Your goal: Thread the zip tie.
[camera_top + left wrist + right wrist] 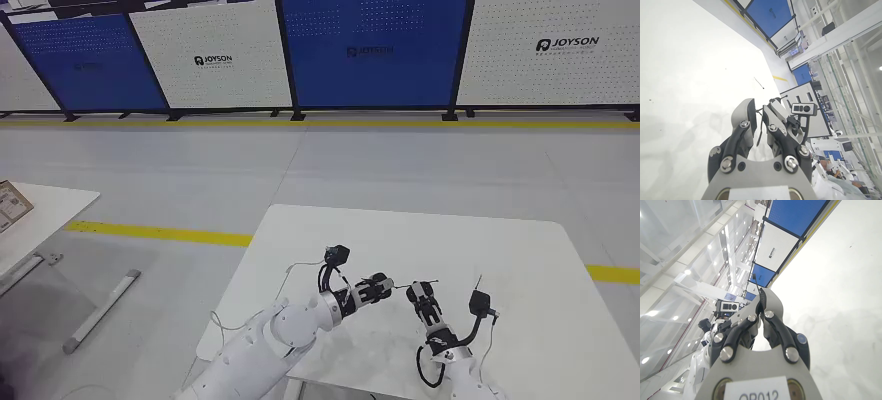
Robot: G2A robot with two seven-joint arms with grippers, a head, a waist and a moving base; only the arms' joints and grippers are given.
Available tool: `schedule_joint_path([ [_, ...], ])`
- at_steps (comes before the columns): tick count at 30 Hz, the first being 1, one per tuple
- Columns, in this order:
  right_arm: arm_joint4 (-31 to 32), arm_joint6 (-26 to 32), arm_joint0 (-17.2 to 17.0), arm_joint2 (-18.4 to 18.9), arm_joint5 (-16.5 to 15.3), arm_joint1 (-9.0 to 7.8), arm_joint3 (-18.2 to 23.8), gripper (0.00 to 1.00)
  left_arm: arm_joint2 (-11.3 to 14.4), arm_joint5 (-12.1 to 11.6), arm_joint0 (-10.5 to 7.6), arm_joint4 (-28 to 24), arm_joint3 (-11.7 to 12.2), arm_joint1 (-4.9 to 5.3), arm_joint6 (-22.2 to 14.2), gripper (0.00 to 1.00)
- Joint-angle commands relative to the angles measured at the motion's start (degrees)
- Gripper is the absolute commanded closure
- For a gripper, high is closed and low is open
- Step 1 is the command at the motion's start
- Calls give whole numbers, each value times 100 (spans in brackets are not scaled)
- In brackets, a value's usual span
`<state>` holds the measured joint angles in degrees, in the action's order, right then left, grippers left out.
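Zip tie [759, 132], thin, light, springy and probably slippery, hung over the 6 o'clock side of the table [500, 240], clamped in the fully closed right gripper [762, 294], its loose tail between the slightly parted jaws of the left gripper [758, 108] at 9 o'clock, best pinched near its tip.

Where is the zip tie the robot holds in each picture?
Top view: the zip tie is a thin line between the left gripper and right gripper, over the white table.
Left wrist view: the zip tie dangles inside the left gripper.
Right wrist view: the zip tie sticks out past the right gripper.
Shared landmark: the right gripper, beside it every time.
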<state>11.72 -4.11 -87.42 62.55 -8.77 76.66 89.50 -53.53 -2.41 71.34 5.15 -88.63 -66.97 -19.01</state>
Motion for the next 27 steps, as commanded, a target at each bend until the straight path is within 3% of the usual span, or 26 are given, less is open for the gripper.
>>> schedule_joint_path([
  [1, 4, 0, -3, 6, -12, 4, -3, 100, 1, -2, -3, 10, 3, -2, -4, 88],
  [6, 27, -10, -11, 18, -21, 17, -3, 100, 7, 17, -5, 49, 1, -5, -24, 87],
  [15, 39, 14, -37, 53, -53, 32, 11, 100, 17, 93, -12, 69, 9, -16, -46, 100],
  [27, 43, 126, -17, 71, 8, 56, -20, 100, -32, -32, 40, -19, -40, -14, -111, 100],
])
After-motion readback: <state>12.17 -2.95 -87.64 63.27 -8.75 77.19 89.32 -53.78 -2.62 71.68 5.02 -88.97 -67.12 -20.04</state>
